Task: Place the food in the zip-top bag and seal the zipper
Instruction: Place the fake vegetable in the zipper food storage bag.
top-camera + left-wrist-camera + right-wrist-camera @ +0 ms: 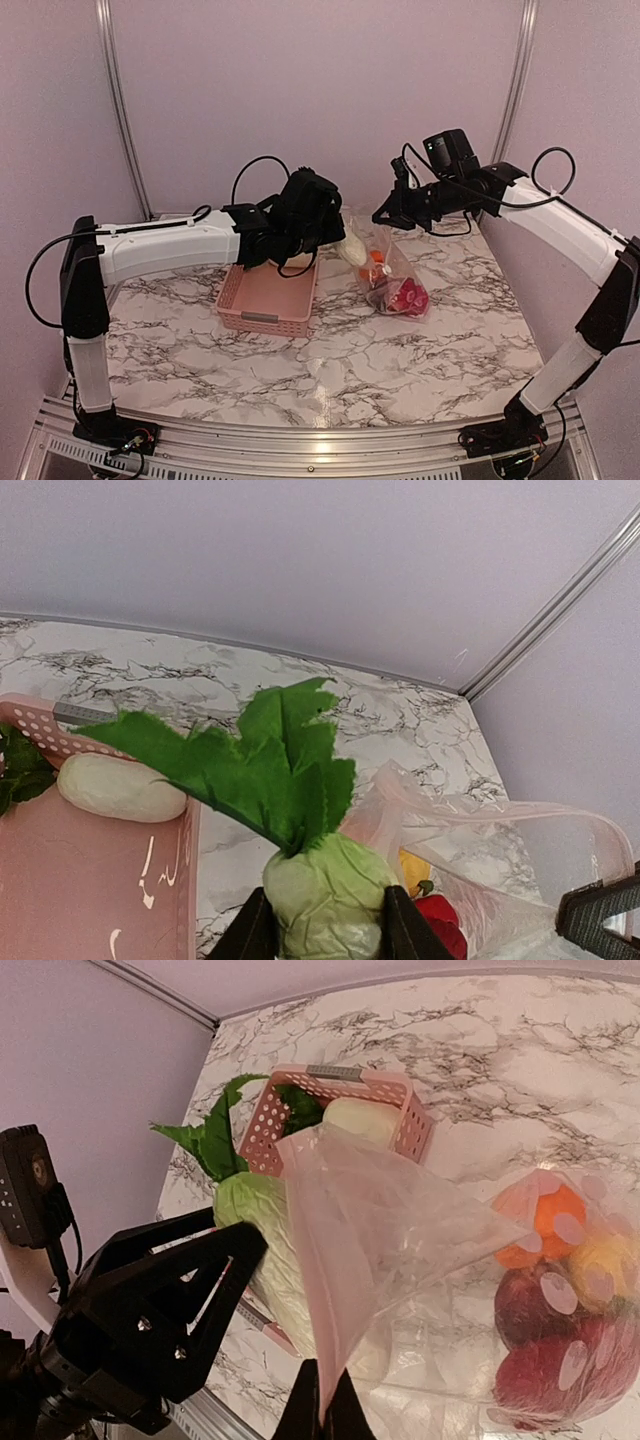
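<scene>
My left gripper (325, 935) is shut on the leafy green food (325, 890), a pale green head with dark leaves, and holds it beside the mouth of the zip-top bag (480, 825). My right gripper (322, 1410) is shut on the bag's mouth edge (340, 1260) and lifts it. The bag (395, 275) holds orange (540, 1225), yellow (600, 1260), dark purple (525, 1305) and red (550, 1380) food. A white oblong food (120, 788) lies in the pink basket (90, 880). The zipper is too faint to make out.
The pink basket (268, 295) stands left of the bag, under the left arm, with a dark green leafy piece (295, 1108) in it. The back wall and its metal corner post (560, 600) are close behind.
</scene>
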You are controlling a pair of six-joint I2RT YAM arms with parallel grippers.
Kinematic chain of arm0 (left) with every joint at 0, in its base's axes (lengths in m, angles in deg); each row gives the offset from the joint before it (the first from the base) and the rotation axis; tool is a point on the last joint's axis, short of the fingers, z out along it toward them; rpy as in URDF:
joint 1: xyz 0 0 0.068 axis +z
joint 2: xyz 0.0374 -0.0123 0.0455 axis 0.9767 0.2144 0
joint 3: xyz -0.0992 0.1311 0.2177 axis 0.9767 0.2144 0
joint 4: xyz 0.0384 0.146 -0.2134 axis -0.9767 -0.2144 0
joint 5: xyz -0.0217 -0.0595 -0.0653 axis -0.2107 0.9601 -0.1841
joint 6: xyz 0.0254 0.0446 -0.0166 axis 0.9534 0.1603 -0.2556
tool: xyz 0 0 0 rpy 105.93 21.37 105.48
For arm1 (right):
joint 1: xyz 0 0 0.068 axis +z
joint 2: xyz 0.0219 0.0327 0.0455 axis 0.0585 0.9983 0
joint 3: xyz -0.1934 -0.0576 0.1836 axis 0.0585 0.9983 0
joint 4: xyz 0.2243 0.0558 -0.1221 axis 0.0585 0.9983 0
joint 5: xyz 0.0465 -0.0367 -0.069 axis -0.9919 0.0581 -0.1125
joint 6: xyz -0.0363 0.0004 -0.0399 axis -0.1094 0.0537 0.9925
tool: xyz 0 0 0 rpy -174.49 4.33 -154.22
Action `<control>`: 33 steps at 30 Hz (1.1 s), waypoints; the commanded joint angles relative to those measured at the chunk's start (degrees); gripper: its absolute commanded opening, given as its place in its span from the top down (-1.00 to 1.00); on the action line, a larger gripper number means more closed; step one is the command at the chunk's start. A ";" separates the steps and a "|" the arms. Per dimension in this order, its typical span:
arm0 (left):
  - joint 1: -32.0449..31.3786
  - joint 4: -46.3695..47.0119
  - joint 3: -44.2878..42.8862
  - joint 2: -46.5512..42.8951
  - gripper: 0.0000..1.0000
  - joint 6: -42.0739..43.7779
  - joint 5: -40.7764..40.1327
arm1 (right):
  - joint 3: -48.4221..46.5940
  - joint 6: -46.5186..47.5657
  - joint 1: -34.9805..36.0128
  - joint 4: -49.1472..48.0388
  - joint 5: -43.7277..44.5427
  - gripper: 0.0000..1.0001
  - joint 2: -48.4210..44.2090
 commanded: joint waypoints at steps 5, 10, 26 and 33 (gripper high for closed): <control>-1.96 -2.39 -5.13 1.88 0.64 -2.06 1.72 | -1.05 0.07 -0.08 -2.77 -0.36 1.00 1.41; -1.96 -2.70 -7.99 1.21 0.70 -1.33 -3.53 | -1.59 0.24 -0.07 -1.96 -1.04 1.00 1.19; -0.74 -0.16 -12.13 9.19 0.75 -3.03 1.57 | -3.68 -2.82 -0.10 -3.77 -3.24 1.00 2.04; -0.54 1.12 -7.27 1.62 -0.65 1.02 6.58 | -5.73 -1.77 -1.01 -3.39 -3.10 1.00 3.44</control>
